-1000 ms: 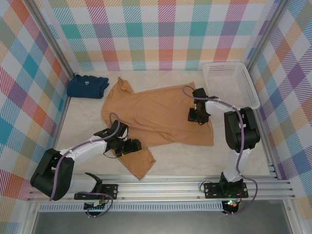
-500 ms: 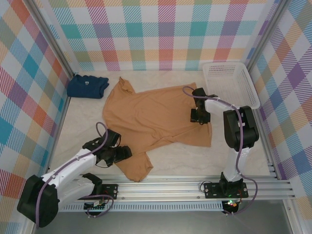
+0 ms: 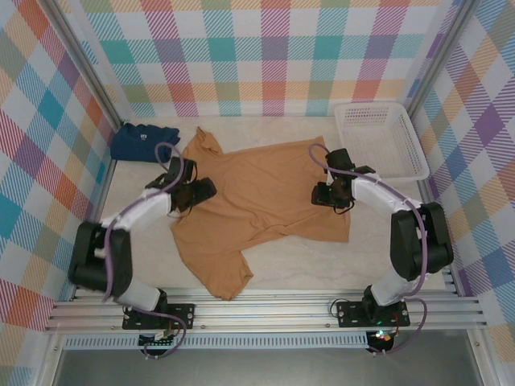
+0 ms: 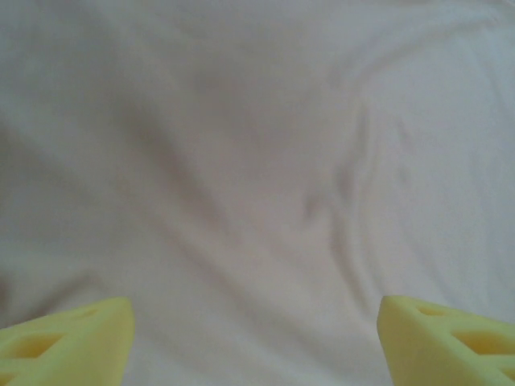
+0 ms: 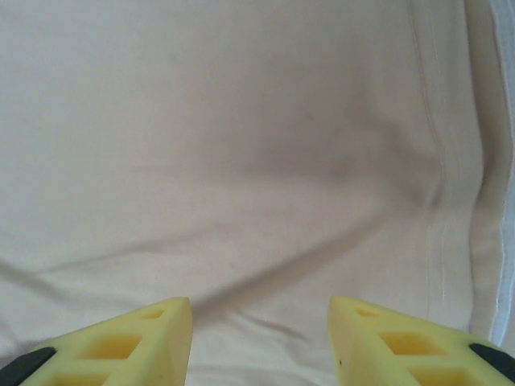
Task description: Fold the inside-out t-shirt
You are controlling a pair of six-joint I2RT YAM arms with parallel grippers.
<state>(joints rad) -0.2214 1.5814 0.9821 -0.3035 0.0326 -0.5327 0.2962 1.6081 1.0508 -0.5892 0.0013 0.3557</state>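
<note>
Tan-orange soft-fabric short-sleeved t-shirt (image 3: 265,193) lies spread flat mid-table, one sleeve trailing toward the near edge, no fold made yet. Far left, a folded navy-blue shirt (image 3: 143,142) sits in the back corner (not part of the job). Left gripper (image 3: 201,191) is over the tee's left side, jaws spread wide and empty, likely lining up a pinch. Right gripper (image 3: 326,195) is over the right hem area, jaws parted and empty, probably to take the opposite edge. White plastic mesh basket (image 3: 406,137) stands back right.
</note>
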